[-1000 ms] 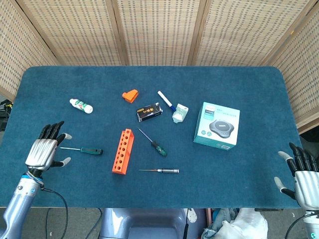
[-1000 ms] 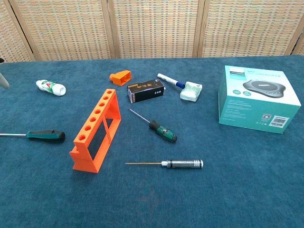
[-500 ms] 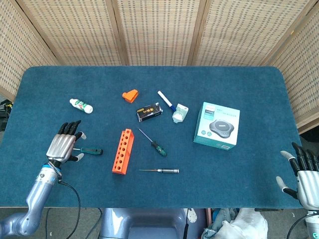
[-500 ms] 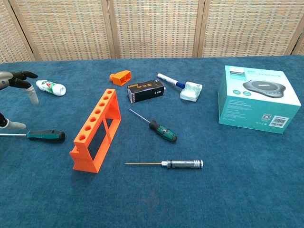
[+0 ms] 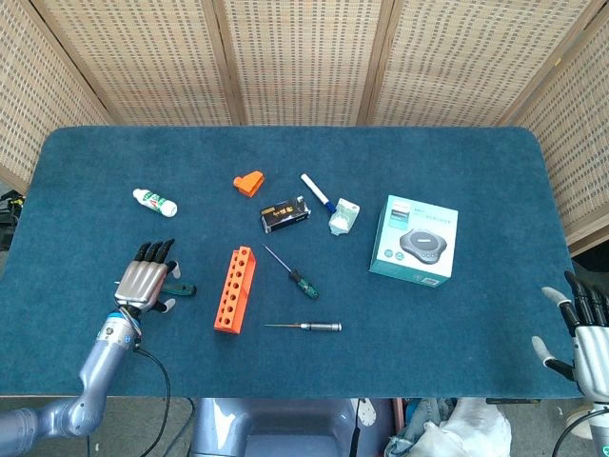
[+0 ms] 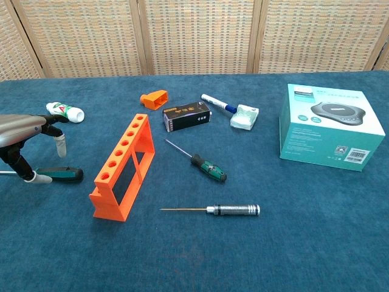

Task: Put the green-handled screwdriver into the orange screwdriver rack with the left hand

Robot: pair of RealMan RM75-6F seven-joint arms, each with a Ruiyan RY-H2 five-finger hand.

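A dark green-handled screwdriver (image 5: 181, 289) lies on the blue table left of the orange rack (image 5: 234, 288), its thin shaft pointing left. My left hand (image 5: 143, 283) hovers over its shaft and handle end with fingers spread, holding nothing. In the chest view the hand (image 6: 24, 131) arches above the screwdriver (image 6: 64, 174), its thumb tip down beside the handle. The rack (image 6: 121, 167) stands upright, its holes empty. My right hand (image 5: 580, 328) hangs open off the table's right front corner.
A second screwdriver (image 5: 303, 283) with a green-black handle lies right of the rack, and a silver one (image 5: 314, 327) lies nearer the front. Further back are a white bottle (image 5: 154, 202), an orange part (image 5: 249, 182), a black box (image 5: 285, 214), a marker (image 5: 316, 191) and a teal box (image 5: 414, 238).
My left hand has come down and slightly to the right and now covers the shaft of the left screwdriver. The right hand has barely moved.
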